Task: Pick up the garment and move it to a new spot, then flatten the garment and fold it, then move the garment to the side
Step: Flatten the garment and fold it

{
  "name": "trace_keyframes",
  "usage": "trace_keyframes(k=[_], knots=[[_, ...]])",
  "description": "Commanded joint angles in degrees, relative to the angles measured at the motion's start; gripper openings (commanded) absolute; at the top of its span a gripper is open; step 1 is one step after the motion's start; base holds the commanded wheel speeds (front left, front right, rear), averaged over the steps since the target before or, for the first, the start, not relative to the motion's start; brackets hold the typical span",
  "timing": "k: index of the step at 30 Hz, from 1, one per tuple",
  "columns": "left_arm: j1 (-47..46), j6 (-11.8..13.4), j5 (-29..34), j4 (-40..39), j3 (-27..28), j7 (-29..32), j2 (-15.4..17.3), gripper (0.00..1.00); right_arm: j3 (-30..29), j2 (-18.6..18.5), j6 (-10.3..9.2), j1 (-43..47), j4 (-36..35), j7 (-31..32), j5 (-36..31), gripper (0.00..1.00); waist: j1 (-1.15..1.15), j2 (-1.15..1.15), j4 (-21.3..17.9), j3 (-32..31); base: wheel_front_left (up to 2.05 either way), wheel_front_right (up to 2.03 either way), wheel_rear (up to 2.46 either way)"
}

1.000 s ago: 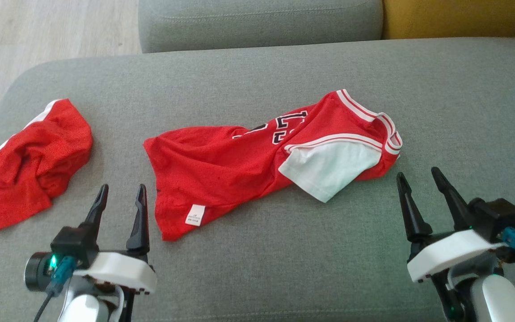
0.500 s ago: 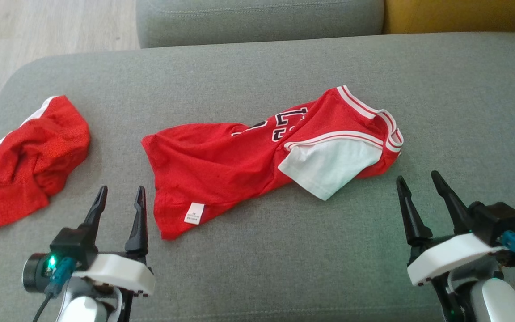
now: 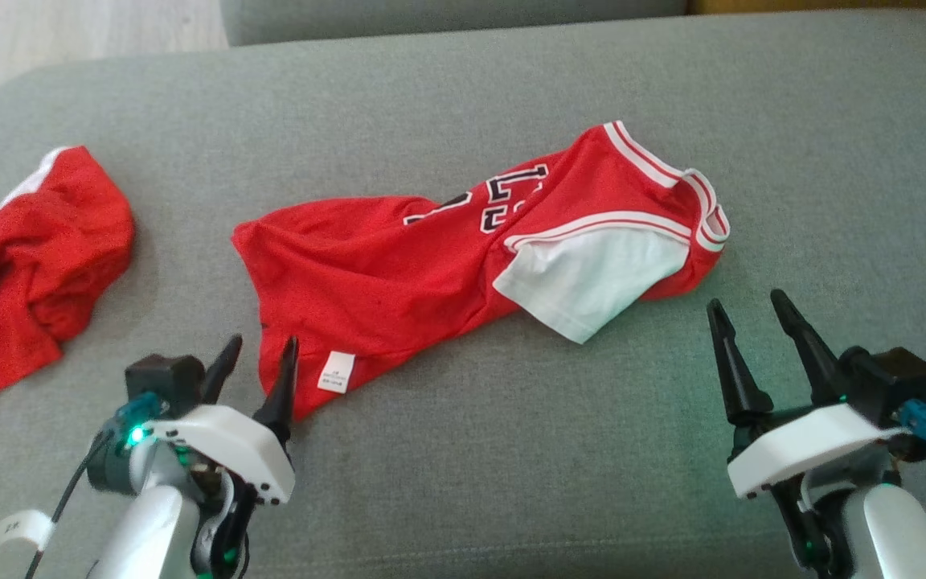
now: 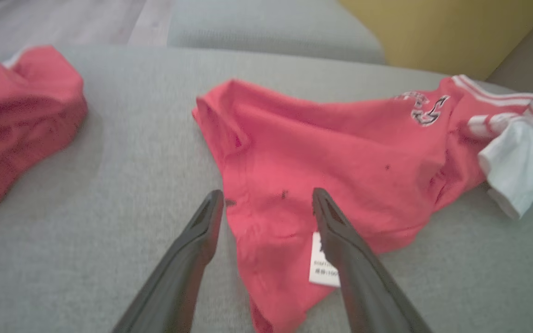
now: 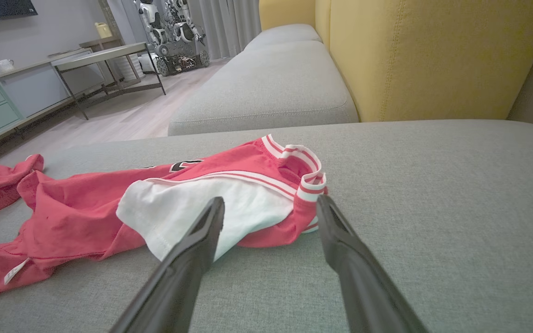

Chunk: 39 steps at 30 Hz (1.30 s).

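The garment (image 3: 399, 265) is a red jersey with black numerals, white-striped trim and a white sleeve, lying crumpled across the grey sofa cushion (image 3: 592, 466). My left gripper (image 3: 263, 344) is open at its lower left hem, beside the white label. In the left wrist view the left gripper (image 4: 267, 194) straddles the garment's (image 4: 340, 152) hem edge, and one finger covers part of the label. My right gripper (image 3: 745, 301) is open, just short of the collar end. In the right wrist view the right gripper (image 5: 270, 200) points at the garment (image 5: 77, 208) where the sleeve meets the collar.
A second red garment (image 3: 29, 265) lies bunched at the cushion's left end. Another grey cushion (image 5: 266, 92) and the yellow backrest (image 5: 433, 55) stand beyond. Wooden floor (image 3: 69, 24) shows past the far left corner. Bare cushion stretches to the right of the jersey.
The head camera has tilted down, shifting the whole picture up. My left gripper has moved down to the jersey's hem corner. The right gripper has stayed put.
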Motion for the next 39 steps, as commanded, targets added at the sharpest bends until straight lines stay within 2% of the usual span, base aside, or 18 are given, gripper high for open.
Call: trace_keyframes(k=[1,10,11,12,16,23,35,36,37,38,39], knots=[[-3.24,-0.49,-0.59,-0.09,1.63,0.32,0.82,1.00,1.44,-0.38,-0.04,-2.42,-1.76,-0.59,0.35,1.00,0.00,0.00,-0.65,0.82,0.00,0.00,0.00],[-7.15,-2.62,-3.24,9.61,1.85,0.36,-0.31,1.00,1.52,-0.32,-0.04,-3.19,-0.56,-1.02,1.00,1.00,0.00,0.00,-2.09,2.95,0.00,0.00,0.00],[-7.47,-2.86,-3.27,10.17,1.68,0.29,-0.36,0.46,1.50,-0.30,-0.04,-3.19,-0.33,-0.92,1.12,1.00,0.00,0.00,-2.10,3.05,0.00,0.00,0.00],[-7.71,-3.12,-3.42,10.68,1.53,0.32,-0.44,0.00,1.52,-0.28,-0.04,-3.24,-0.13,-0.95,1.21,1.00,0.00,0.00,-2.10,3.14,0.00,0.00,0.00],[-8.62,-3.60,-3.47,11.92,1.09,-0.32,-0.52,0.00,2.39,-0.27,-0.04,-3.73,1.81,-0.83,2.06,1.00,0.00,0.00,-1.61,3.50,0.00,0.00,0.00],[-10.39,-3.86,-2.86,12.70,-0.01,-2.03,-1.21,0.00,6.92,-0.12,-0.04,-6.71,9.46,-1.71,5.35,1.00,0.00,0.00,0.59,4.49,0.00,0.00,0.00],[-13.25,-4.19,-1.78,13.35,-2.32,-4.52,-2.64,0.00,14.44,1.54,-0.04,-16.67,26.50,-5.24,13.52,1.00,0.00,0.00,4.21,6.91,0.00,0.00,0.00],[-13.31,-4.15,-1.76,13.35,-2.38,-4.75,-2.66,0.00,14.98,1.60,-0.04,-17.10,27.23,-5.45,13.97,0.47,0.00,0.00,4.30,6.96,0.00,0.00,0.00],[-13.34,-4.05,-1.71,13.31,-2.43,-5.02,-2.65,0.00,15.47,1.60,-0.04,-17.43,27.82,-5.70,14.31,0.13,0.00,0.00,4.37,6.99,0.00,0.00,0.00],[-13.34,-3.95,-1.67,13.18,-2.41,-5.41,-2.62,0.00,15.84,1.49,-0.04,-17.65,28.23,-5.96,14.67,0.00,0.00,0.00,4.40,7.01,0.00,0.00,0.00],[-13.34,-3.80,-1.58,12.96,-2.37,-5.95,-2.52,0.00,16.21,1.25,-0.04,-17.81,28.33,-6.44,14.89,0.00,0.00,0.00,4.40,7.00,0.00,0.00,0.00]])
